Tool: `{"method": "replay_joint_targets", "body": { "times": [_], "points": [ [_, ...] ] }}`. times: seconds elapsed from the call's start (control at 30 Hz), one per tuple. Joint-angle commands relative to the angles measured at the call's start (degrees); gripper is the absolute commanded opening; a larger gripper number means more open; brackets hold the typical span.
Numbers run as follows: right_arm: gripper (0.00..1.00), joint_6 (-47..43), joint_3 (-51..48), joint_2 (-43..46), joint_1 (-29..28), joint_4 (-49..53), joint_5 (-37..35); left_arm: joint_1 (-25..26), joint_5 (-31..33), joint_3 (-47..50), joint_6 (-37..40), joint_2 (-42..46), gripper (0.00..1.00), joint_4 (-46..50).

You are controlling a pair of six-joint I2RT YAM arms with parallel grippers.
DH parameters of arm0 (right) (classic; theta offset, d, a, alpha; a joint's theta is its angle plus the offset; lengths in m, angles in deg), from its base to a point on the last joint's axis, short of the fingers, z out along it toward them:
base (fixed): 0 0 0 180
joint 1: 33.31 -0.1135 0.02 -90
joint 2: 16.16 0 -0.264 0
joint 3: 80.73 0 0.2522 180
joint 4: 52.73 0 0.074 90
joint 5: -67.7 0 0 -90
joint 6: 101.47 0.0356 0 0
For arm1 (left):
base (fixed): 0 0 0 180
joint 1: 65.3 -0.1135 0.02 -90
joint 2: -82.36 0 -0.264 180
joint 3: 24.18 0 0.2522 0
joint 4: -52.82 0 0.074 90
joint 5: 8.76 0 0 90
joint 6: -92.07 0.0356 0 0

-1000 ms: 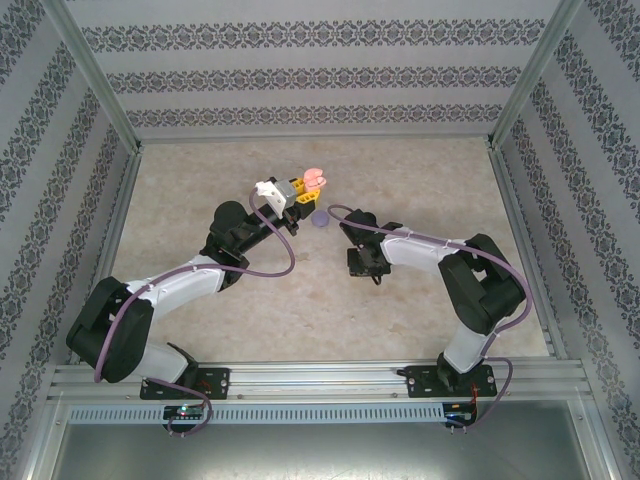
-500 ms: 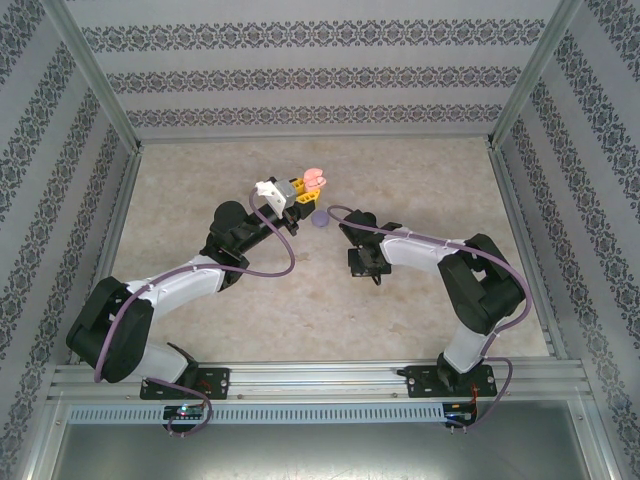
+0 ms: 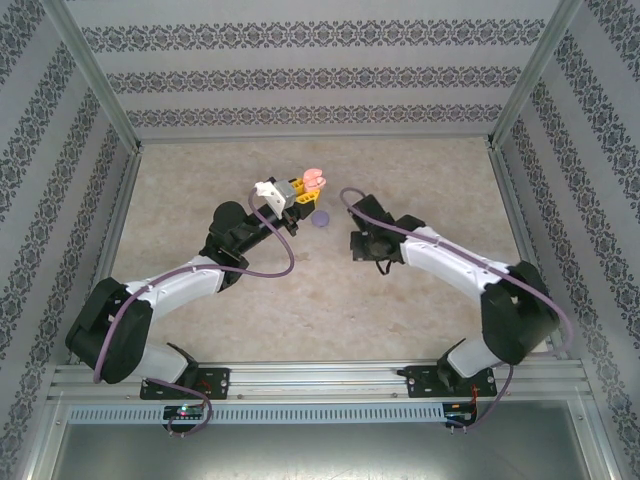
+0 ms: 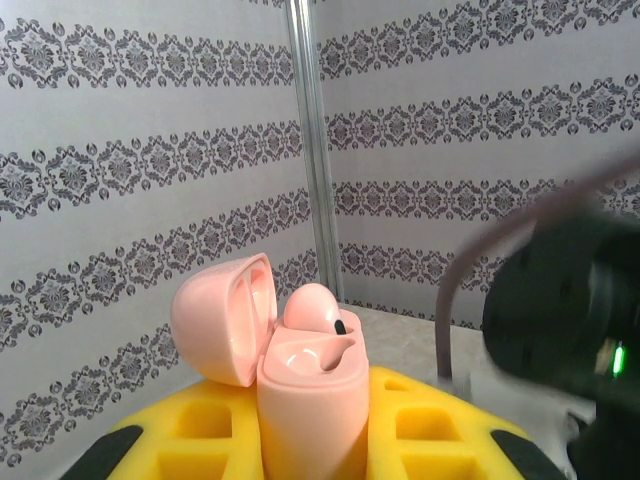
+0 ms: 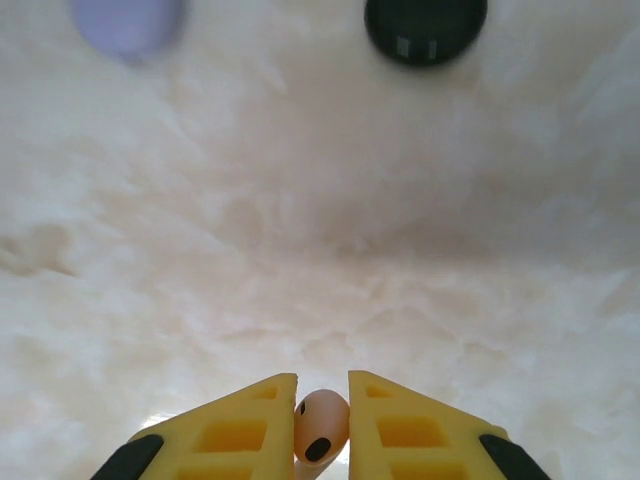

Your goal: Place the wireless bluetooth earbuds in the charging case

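My left gripper [image 3: 298, 192] is shut on an open pale pink charging case [image 4: 310, 400], held upright above the table with its lid [image 4: 222, 318] swung back to the left. One pink earbud [image 4: 312, 308] sits in the far slot of the case; the near slot is bare. In the top view the case [image 3: 314, 181] shows at the left gripper's tip. My right gripper [image 5: 322, 425] is shut on a second pale pink earbud [image 5: 320, 428], pinched between its yellow fingers [image 5: 240, 430] just above the table. That gripper [image 3: 366, 243] sits right of and nearer than the case.
A purple round case [image 3: 320, 219] lies closed on the table between the two grippers, also seen as a blurred purple case [image 5: 128, 22]. A black round case [image 5: 425, 28] lies beside it. The marble-patterned table [image 3: 420, 170] is walled by patterned panels and metal posts.
The right gripper has closed on the pink earbud and the right arm has stretched out, shifting its gripper slightly up and away. The left arm and case have not moved.
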Motion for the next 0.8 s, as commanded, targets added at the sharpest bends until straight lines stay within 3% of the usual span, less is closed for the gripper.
{"method": "replay_joint_targets", "body": {
  "times": [0.0,0.23,0.43,0.6,0.77],
  "points": [
    [0.16,-2.9,5.0,4.9,1.1,3.5,-2.6,-0.6,-1.0,0.5,-0.2,2.0,0.00,-2.4],
    [0.16,-8.9,17.1,10.4,1.2,5.8,-3.5,-0.6,-3.2,1.0,0.0,1.9,0.00,-1.2],
    [0.17,-14.6,24.1,11.9,-0.8,2.5,-2.8,-0.6,-9.3,-0.5,-0.8,0.3,0.00,0.6],
    [0.17,-21.7,23.8,13.0,-3.6,-4.1,-1.5,-0.5,-15.6,-3.7,-3.1,-2.4,0.00,2.4],
    [0.17,-27.2,20.1,14.4,-5.4,-10.0,0.9,-0.5,-17.6,-5.7,-5.4,-4.5,0.00,0.5]
  ]
}}
